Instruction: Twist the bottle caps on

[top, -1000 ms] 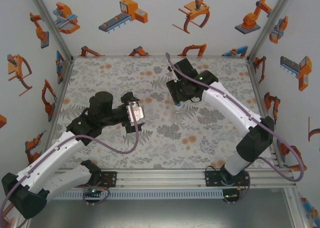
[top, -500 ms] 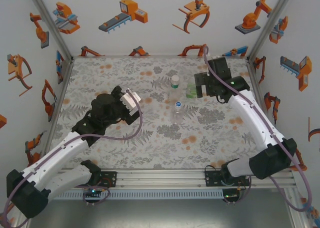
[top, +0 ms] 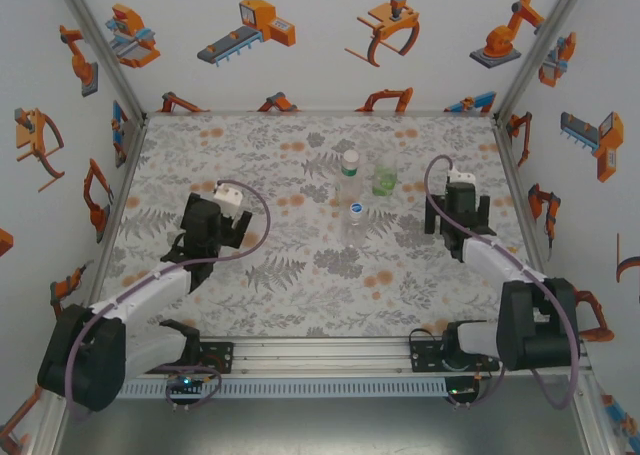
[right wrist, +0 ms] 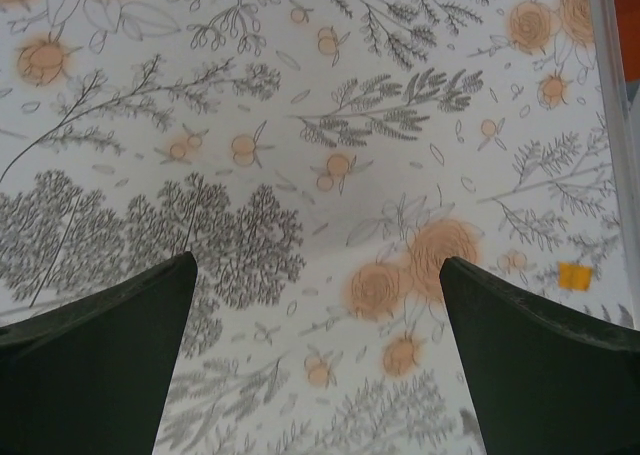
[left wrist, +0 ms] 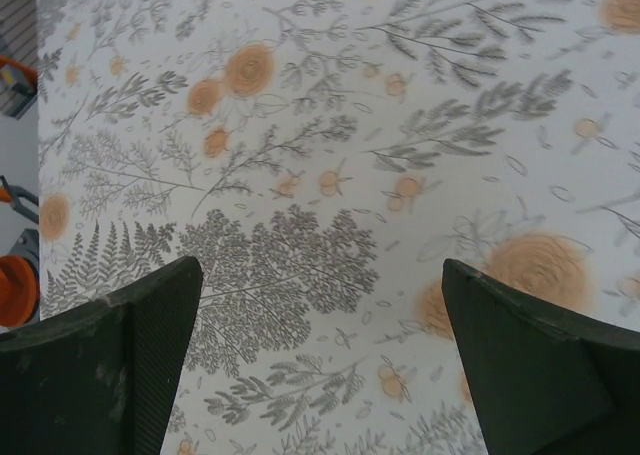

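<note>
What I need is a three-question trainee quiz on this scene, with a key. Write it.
1. True or false: the left tool is shut on a bottle.
2. How many bottles stand on the table? A two, B three, C five.
3. Fill in: the green-tinted cup stands nearer the ___ arm's side.
Key: 1 false; 2 A; 3 right.

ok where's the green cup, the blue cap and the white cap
green cup (top: 384, 183), top external view, on its tinted body
blue cap (top: 356, 208), top external view, on the cap's top face
white cap (top: 349, 157), top external view, on the cap's top face
</note>
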Robot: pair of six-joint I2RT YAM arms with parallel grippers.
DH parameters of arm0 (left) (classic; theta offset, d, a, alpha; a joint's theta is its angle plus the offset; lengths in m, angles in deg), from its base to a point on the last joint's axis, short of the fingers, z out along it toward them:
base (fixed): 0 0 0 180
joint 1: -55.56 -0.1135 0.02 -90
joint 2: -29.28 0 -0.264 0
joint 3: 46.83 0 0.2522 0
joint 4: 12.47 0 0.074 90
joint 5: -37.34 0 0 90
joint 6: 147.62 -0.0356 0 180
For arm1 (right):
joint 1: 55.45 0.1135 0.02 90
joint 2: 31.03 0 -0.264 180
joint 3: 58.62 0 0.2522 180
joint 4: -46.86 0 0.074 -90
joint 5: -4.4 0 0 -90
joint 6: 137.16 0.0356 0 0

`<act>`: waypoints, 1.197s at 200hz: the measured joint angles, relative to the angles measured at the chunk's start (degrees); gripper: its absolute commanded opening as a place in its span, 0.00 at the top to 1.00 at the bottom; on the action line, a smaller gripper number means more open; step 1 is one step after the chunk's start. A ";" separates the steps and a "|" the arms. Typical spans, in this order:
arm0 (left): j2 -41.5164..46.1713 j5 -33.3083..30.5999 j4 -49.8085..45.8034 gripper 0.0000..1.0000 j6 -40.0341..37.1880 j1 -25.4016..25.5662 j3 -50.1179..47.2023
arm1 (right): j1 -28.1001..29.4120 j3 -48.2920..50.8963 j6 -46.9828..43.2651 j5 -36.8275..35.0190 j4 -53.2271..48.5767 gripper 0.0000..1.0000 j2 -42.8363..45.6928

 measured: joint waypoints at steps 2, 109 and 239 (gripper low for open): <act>-0.09 0.04 0.50 0.03 0.04 -0.33 -0.26 | -0.09 0.31 -0.15 0.04 0.85 0.01 -0.17; -8.11 15.43 21.62 0.03 8.55 -18.10 -3.15 | -3.98 11.15 -0.68 8.74 38.66 0.04 -12.74; -19.12 18.25 26.95 0.03 12.85 -18.56 -4.35 | -4.09 12.85 2.19 4.02 43.50 0.01 -13.25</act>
